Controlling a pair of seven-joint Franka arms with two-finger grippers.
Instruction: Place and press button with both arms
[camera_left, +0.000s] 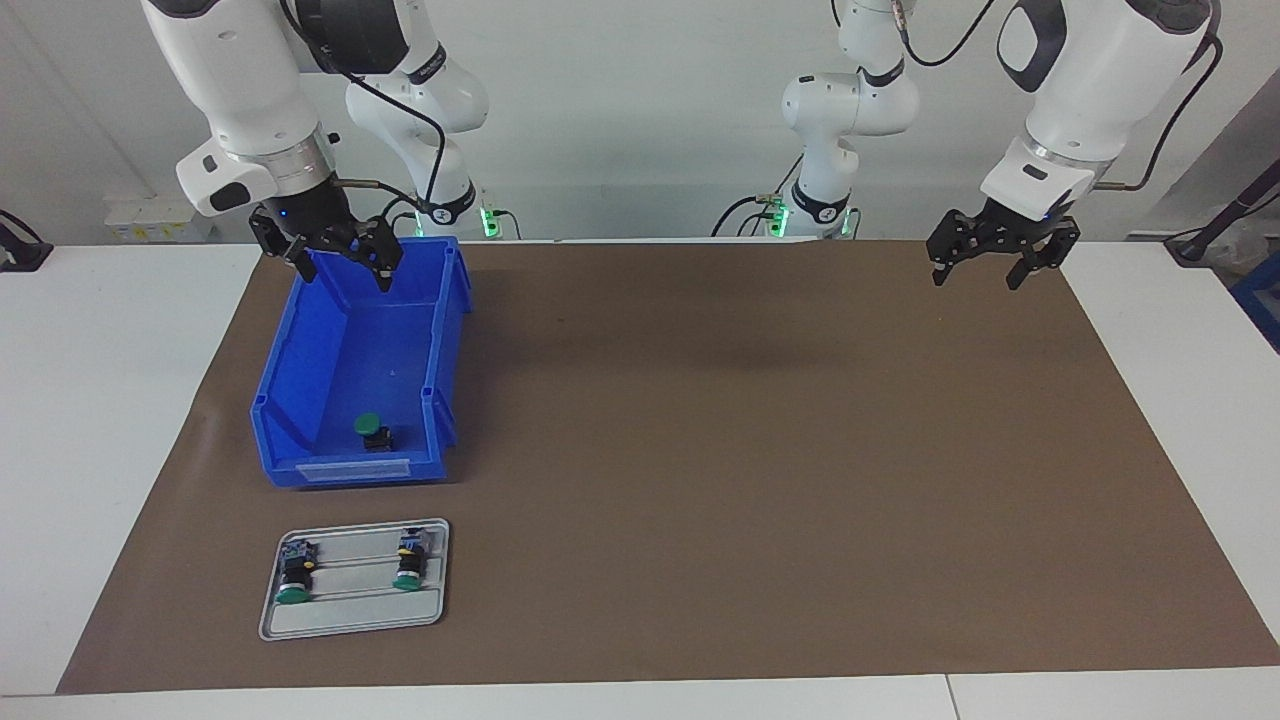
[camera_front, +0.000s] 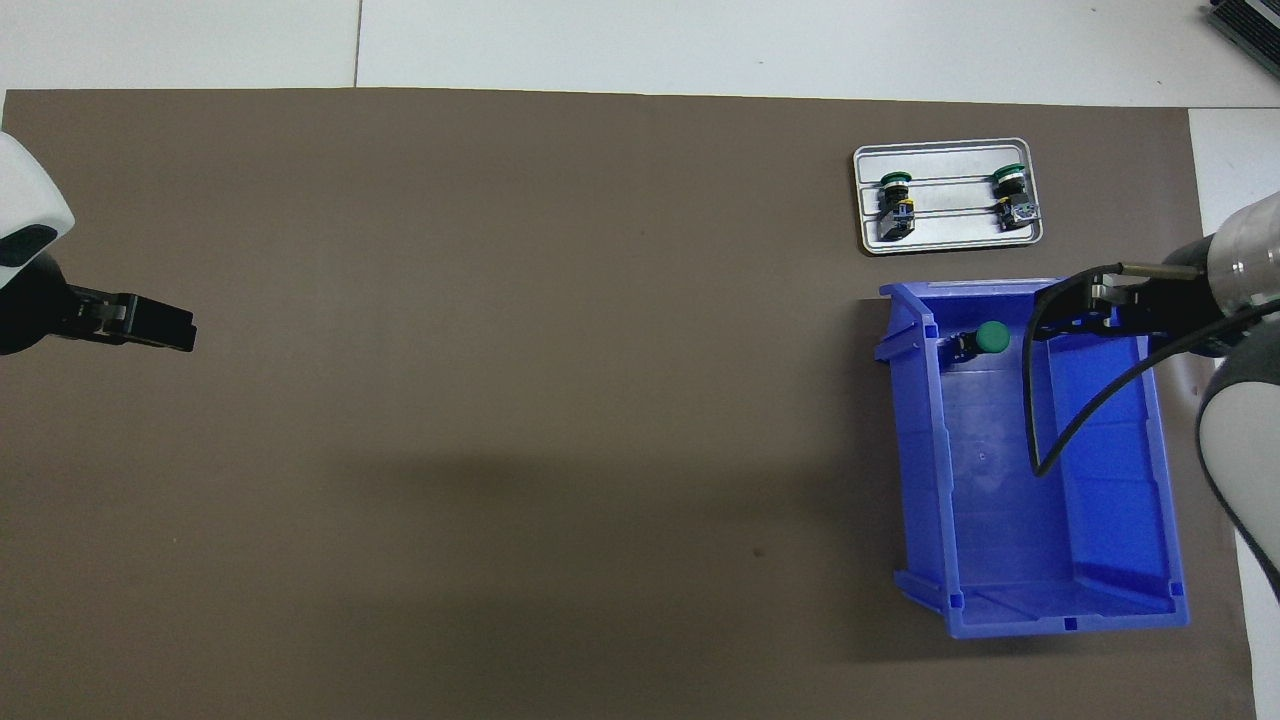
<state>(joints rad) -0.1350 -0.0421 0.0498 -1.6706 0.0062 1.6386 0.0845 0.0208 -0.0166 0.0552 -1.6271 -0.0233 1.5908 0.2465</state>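
Facing view: small green-capped, black-bodied push button (camera_left: 372, 431) upright in blue plastic bin (camera_left: 300, 380), likely light, rigid, best gripped by body; right end effector (camera_left: 340, 258) open, empty over bin; left end effector (camera_left: 998, 262) open, empty, waiting.

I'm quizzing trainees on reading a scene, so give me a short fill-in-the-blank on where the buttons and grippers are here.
1. The loose green button lies inside the blue ____.
2. The grey tray holds ____ buttons.
3. The right gripper hangs over the bin, its fingers ____.
4. The left gripper hangs open over the brown ____.

Missing words: bin; two; open; mat
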